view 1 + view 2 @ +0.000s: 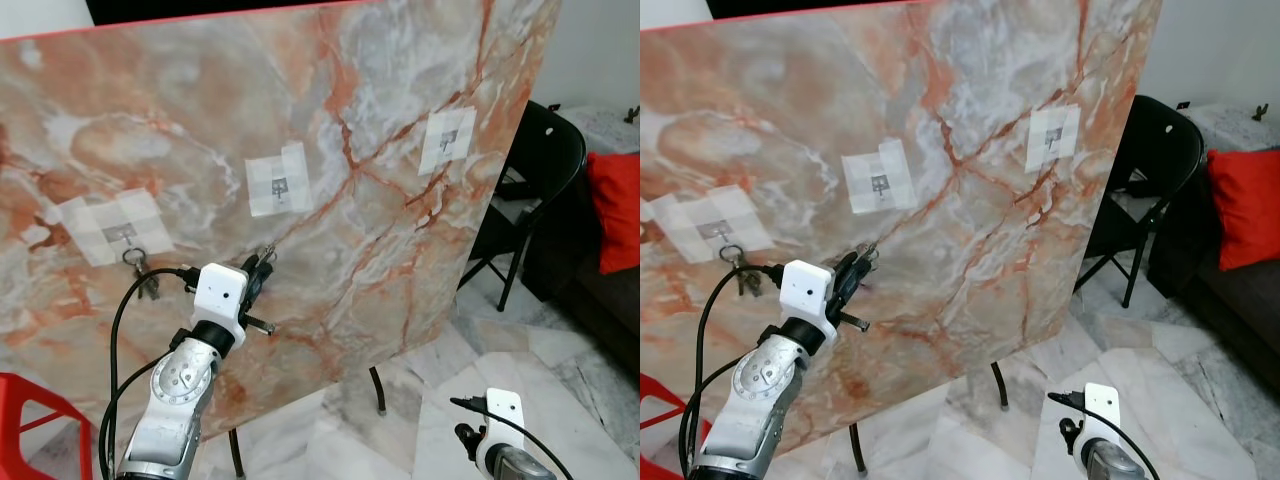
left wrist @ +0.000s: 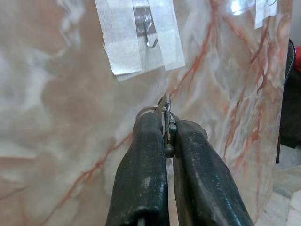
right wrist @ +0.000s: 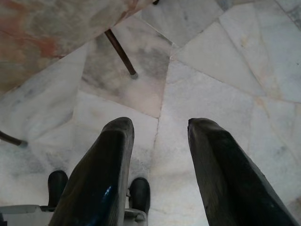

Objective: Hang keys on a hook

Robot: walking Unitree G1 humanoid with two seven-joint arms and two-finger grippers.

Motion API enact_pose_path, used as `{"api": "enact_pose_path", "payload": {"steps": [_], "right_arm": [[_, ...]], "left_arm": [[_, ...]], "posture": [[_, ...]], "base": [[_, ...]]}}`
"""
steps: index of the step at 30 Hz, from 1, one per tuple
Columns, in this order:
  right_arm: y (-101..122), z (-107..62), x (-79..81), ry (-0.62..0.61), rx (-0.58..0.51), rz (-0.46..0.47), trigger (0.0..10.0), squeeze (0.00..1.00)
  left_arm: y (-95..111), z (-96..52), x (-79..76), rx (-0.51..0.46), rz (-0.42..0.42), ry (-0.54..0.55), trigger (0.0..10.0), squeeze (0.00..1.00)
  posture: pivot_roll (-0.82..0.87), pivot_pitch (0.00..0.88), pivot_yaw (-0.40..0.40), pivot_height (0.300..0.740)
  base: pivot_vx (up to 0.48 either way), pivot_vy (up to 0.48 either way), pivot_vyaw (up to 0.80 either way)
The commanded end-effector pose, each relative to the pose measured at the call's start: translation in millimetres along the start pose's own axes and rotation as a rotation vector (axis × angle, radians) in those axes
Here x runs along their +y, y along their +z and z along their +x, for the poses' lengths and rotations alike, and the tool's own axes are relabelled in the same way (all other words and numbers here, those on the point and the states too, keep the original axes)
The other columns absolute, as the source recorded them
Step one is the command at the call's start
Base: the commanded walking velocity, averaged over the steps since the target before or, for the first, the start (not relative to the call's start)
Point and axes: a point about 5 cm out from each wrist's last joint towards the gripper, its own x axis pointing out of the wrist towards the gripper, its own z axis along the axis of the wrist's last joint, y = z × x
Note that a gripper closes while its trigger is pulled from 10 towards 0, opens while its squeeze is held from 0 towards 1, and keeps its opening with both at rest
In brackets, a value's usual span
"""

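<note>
A marbled board (image 1: 400,140) stands upright before me, with three metal hooks taped to it. My left gripper (image 1: 262,262) is raised close to the board, shut on a key ring (image 2: 162,106) that pokes out past its tips. It sits below the middle hook (image 2: 148,35), a little apart from it. The left hook (image 1: 122,238) holds another set of keys (image 1: 140,268). The right hook (image 1: 448,137) is bare. My right gripper (image 3: 157,129) hangs low over the floor, open and holding nothing.
A black folding chair (image 1: 545,165) stands right of the board, with a red cushion (image 1: 618,205) on dark seating beyond it. Thin legs (image 1: 378,390) hold the board over a pale marble floor (image 1: 500,350). A red object (image 1: 35,420) sits low at the left.
</note>
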Motion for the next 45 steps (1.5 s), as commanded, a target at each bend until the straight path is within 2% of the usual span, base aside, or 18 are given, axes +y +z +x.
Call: {"api": "enact_pose_path", "payload": {"steps": [1, 8, 12, 18, 27, 37, 45], "right_arm": [[0.6, -0.2, -1.8, -0.010, -0.002, 0.017, 10.0, 0.00], [0.6, 0.0, -0.8, -0.010, -0.002, 0.020, 10.0, 0.00], [0.7, 0.2, 0.1, -0.011, -0.003, 0.024, 10.0, 0.00], [1.3, 0.3, 0.9, -0.009, -0.005, 0.024, 10.0, 0.00], [2.1, 0.4, 1.1, -0.010, -0.006, 0.023, 10.0, 0.00], [3.3, 0.7, 1.6, -0.011, -0.007, 0.020, 10.0, 0.00], [3.3, 0.7, 1.8, -0.012, -0.007, 0.021, 10.0, 0.00]], "left_arm": [[13.3, 4.4, 1.3, -0.048, 0.015, -0.012, 10.0, 0.00], [19.9, 7.4, 1.7, -0.063, 0.020, -0.028, 10.0, 0.00], [26.7, 14.3, -7.4, -0.078, -0.005, -0.106, 10.0, 0.00], [26.5, 23.7, -11.5, -0.080, 0.003, -0.126, 10.0, 0.00], [34.4, 42.2, -12.1, -0.119, 0.000, -0.101, 10.0, 0.00], [44.9, 71.3, -13.7, -0.144, 0.022, -0.096, 10.0, 0.00], [43.5, 80.0, -13.0, -0.131, 0.029, -0.068, 10.0, 0.00]], "posture": [[0.06, 0.000, -0.018, 0.740], [0.06, 0.000, -0.014, 0.740], [0.06, 0.000, -0.011, 0.740], [0.06, 0.000, -0.009, 0.740], [0.05, 0.000, -0.008, 0.740], [0.05, 0.000, -0.006, 0.740], [0.05, 0.000, -0.004, 0.740]], "base": [[0.000, 0.000, 0.00], [0.000, 0.000, 0.00], [0.000, 0.000, 0.00], [0.000, 0.000, 0.00], [0.000, 0.000, 0.00], [0.000, 0.000, 0.00], [0.000, 0.000, 0.00]]}}
